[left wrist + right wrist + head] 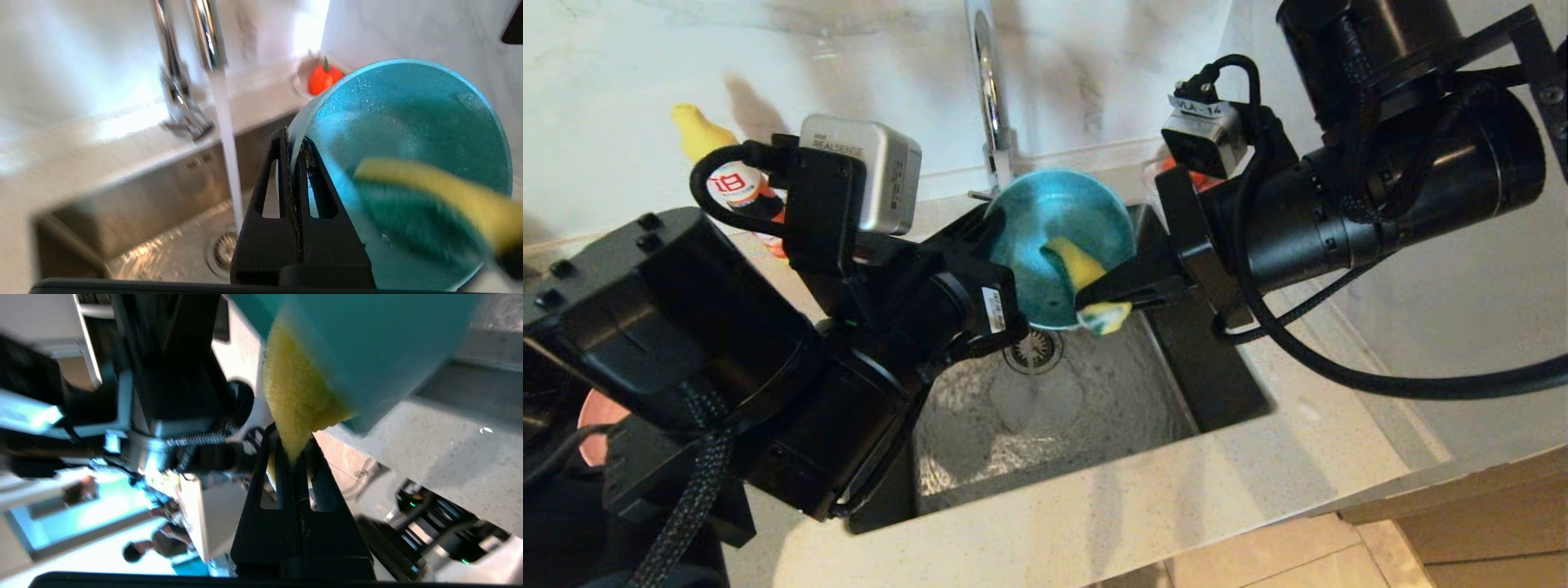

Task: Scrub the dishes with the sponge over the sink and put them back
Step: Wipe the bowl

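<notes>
The small round teal-blue bowl (pixel 1058 237) is held tipped over the steel sink (pixel 1045 408), its rim pinched by the closed left tool (pixel 292 163). It looks wet, hard and slippery. The soft yellow sponge (pixel 1086 273), squeezed in the closed right tool (pixel 292 457), is pressed inside.

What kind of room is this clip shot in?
Most likely a kitchen: a stainless steel sink set in a pale speckled countertop, a chrome tap running water, and a teal bowl being scrubbed with a yellow sponge.
</notes>
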